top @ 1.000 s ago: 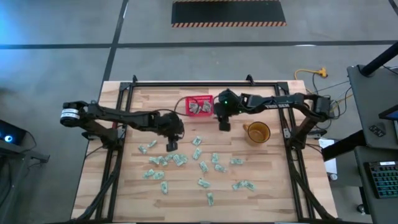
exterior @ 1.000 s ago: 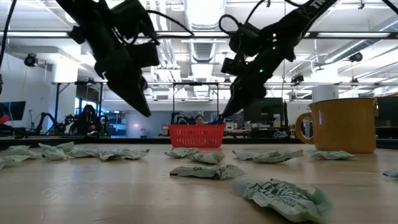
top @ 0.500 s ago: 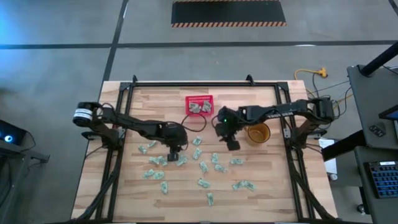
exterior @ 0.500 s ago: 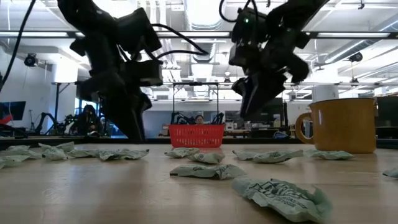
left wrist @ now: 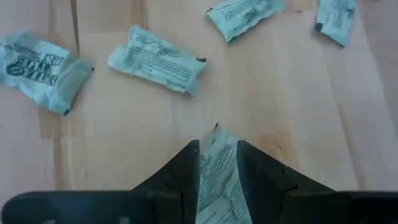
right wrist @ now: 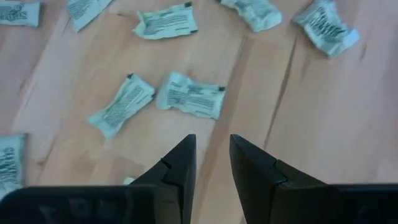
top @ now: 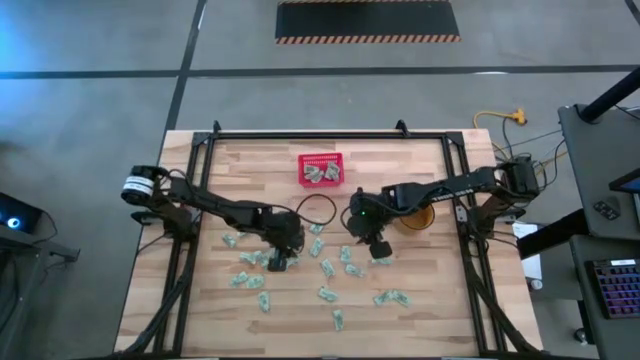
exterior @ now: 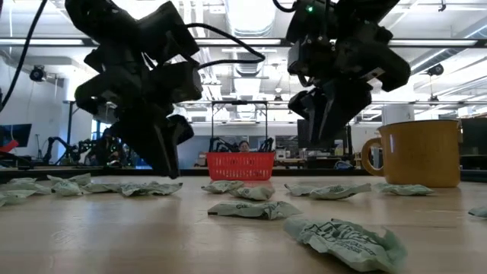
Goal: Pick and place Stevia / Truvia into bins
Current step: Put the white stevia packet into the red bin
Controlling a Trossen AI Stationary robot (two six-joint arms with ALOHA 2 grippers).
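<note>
Wooden table [top: 230,160]: left gripper [left wrist: 216,163] comes down over a sachet [left wrist: 215,177]; basket [top: 321,170] next. Right gripper [right wrist: 211,163], part-open, holds nothing.

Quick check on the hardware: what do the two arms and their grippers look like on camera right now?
Both arms are dark and slender. The left arm has a white band near its base and a black cable loop; the right arm shows a green light. Left gripper and right gripper have black, wedge-shaped fingers.
</note>
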